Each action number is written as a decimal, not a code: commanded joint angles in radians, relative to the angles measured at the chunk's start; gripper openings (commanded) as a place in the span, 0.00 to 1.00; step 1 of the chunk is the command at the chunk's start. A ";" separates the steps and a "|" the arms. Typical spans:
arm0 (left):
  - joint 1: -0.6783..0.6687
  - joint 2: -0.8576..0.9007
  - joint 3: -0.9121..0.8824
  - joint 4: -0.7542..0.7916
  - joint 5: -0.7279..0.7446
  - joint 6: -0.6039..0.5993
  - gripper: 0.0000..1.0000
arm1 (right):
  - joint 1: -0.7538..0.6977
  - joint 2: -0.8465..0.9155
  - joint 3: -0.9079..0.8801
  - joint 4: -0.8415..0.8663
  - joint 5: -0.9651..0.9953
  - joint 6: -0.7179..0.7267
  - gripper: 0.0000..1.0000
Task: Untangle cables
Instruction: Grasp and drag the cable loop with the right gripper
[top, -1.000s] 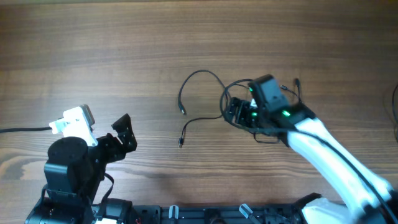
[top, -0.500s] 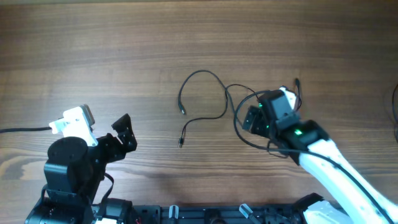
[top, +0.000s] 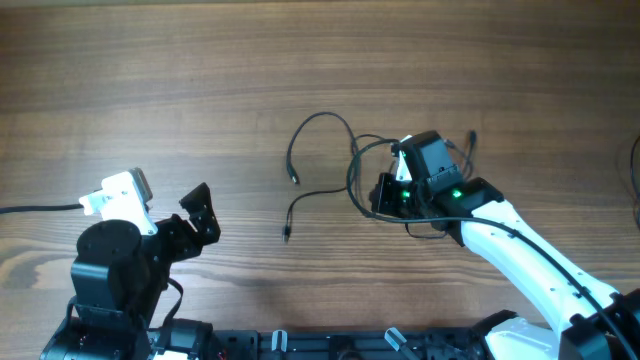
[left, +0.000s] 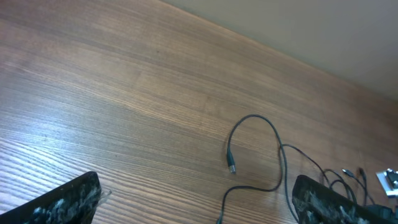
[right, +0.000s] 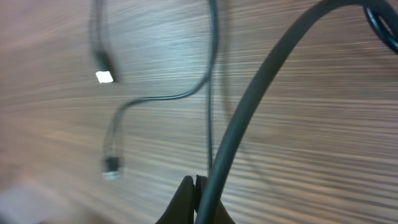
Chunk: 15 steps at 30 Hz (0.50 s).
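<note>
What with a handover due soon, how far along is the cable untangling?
Done: two plug ends lie spread out left of the tangle. In hand: the fingers of the right gripper look shut on a cable there. Left: its crossed loops are not yet separated, and the left gripper sits open.

Two dark fingers (left: 65, 200) stand wide apart at the bottom corners; between them thin black cables (left: 252, 116) loop over the wooden surface (left: 124, 74), one plug (left: 231, 168) lying free
</note>
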 joint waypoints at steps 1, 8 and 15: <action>0.003 -0.002 -0.002 0.003 -0.013 0.012 1.00 | 0.003 -0.031 0.028 0.021 -0.179 0.052 0.04; 0.003 -0.002 -0.003 0.003 -0.013 0.012 1.00 | 0.003 -0.099 0.028 0.006 -0.192 0.022 0.04; 0.003 -0.002 -0.003 0.003 -0.013 0.012 1.00 | 0.003 -0.189 0.028 -0.095 -0.071 0.022 0.04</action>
